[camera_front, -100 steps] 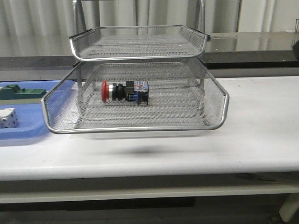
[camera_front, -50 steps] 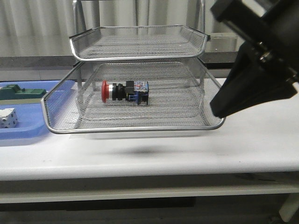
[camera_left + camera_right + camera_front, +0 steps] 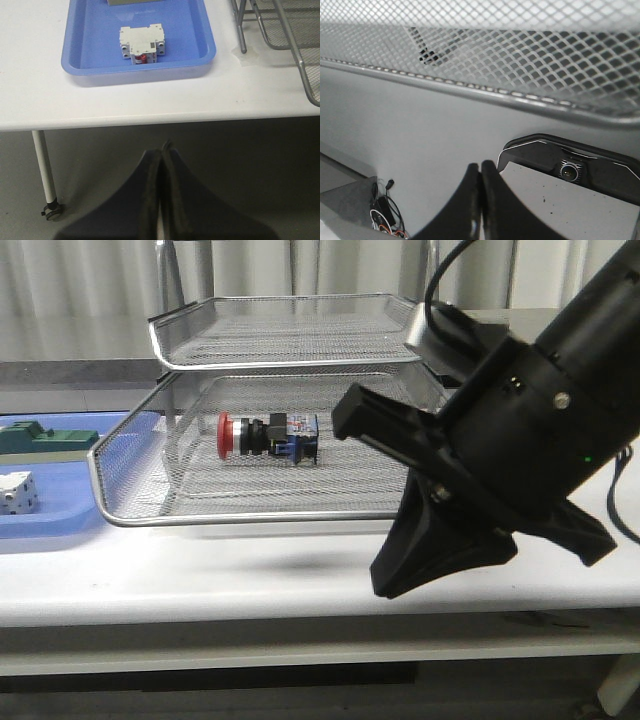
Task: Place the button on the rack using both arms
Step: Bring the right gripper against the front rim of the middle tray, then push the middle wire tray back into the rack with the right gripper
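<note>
At far left, a blue tray (image 3: pixel 50 510) on the tabletop (image 3: pixel 300 570) is seen holding a green block (image 3: pixel 40 437) and a white cube (image 3: pixel 17 492). The left tool (image 3: pixel 161 200) is held clenched and empty, raised above the tabletop. The button (image 3: pixel 268 438) is laid on its side in the pulled-out tray of the rack (image 3: pixel 290 330), so placement is judged done. The right tool (image 3: pixel 480 200) is pressed closed, empty, just before the tray's front rim, probably so that the tray can be pushed in.
</note>
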Robot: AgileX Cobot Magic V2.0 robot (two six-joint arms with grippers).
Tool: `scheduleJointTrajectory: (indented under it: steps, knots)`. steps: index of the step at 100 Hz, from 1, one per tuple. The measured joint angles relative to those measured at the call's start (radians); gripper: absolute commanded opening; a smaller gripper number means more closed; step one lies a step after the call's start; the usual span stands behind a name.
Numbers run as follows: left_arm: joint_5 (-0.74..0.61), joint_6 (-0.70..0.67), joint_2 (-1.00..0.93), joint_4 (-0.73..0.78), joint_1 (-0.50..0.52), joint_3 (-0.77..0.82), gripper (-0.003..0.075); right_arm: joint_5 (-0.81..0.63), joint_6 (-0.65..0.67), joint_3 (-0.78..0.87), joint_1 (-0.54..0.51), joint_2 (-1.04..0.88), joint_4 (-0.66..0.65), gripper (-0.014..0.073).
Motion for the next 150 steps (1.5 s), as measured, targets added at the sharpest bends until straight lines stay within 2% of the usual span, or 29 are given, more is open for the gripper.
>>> scheduleJointTrajectory:
  steps: [21,97,150]
  knots:
    - [0.000,0.000,0.000,0.000,0.000,0.000,-0.0021,-0.089,0.000,-0.002,0.041,0.031,0.032,-0.0069]
    - [0.000,0.000,0.000,0.000,0.000,0.000,-0.0021,-0.321,-0.002,-0.080,0.040,0.075,0.035,-0.0069]
    - [0.000,0.000,0.000,0.000,0.000,0.000,-0.0021,-0.324,-0.004,-0.293,0.011,0.244,-0.047,-0.0069]
